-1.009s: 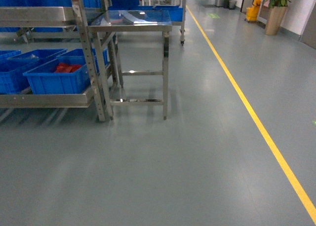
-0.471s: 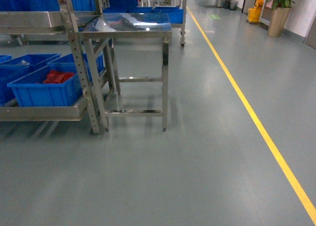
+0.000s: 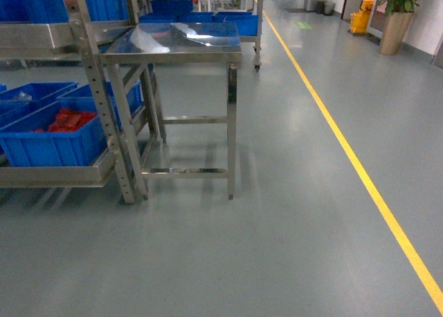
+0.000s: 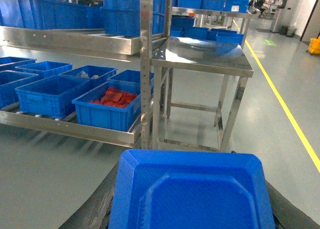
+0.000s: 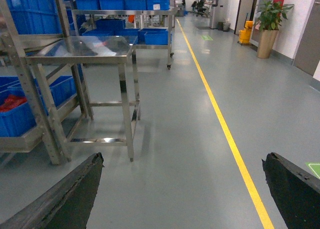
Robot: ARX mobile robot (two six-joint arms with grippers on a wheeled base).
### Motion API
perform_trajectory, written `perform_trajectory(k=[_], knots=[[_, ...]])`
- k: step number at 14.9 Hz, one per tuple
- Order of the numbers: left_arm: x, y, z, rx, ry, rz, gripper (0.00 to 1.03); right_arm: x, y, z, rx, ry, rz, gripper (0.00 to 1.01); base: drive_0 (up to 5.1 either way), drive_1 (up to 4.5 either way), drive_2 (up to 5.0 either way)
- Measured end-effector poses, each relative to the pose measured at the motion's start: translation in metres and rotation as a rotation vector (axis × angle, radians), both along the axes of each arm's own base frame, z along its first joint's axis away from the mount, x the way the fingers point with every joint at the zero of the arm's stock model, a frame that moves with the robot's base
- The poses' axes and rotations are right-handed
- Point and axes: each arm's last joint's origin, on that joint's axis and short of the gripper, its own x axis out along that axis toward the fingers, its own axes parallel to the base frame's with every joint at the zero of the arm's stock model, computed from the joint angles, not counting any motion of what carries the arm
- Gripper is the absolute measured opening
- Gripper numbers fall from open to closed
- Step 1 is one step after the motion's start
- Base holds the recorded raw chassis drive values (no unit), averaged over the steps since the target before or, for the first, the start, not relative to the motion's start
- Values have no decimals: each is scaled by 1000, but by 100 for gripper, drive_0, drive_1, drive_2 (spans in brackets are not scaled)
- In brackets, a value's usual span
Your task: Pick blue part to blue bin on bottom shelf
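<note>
In the left wrist view a flat blue part (image 4: 190, 194) with bevelled corners fills the lower frame. My left gripper (image 4: 192, 175) is shut on the blue part, and its dark fingers (image 4: 102, 206) show on either side. Ahead to the left, the bottom shelf (image 4: 75, 131) carries several blue bins. The nearest blue bin (image 4: 112, 106) holds red parts, and the same bin (image 3: 52, 133) shows in the head view. My right gripper (image 5: 182, 159) hangs open over bare floor with nothing between its fingers (image 5: 75, 189). Neither gripper appears in the head view.
A stainless-steel table (image 3: 173, 40) stands against the rack's perforated upright (image 3: 104, 109). An upper rack tier (image 4: 70, 39) holds more blue bins. A yellow floor line (image 3: 360, 171) runs along the right. A potted plant (image 3: 396, 16) and a yellow mop bucket (image 3: 360, 16) stand far back.
In the head view the rack and table have grown larger and sunk lower. The bin with red parts has slid toward the left edge.
</note>
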Motion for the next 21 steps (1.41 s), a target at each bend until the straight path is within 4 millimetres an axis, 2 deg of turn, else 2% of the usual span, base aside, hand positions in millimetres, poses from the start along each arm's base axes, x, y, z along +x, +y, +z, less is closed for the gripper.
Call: perform_trajectory(k=[21], knots=[[0,0,0,0,-1,0,43,0,0,0,0,-2,0,98,-4,405,-413]])
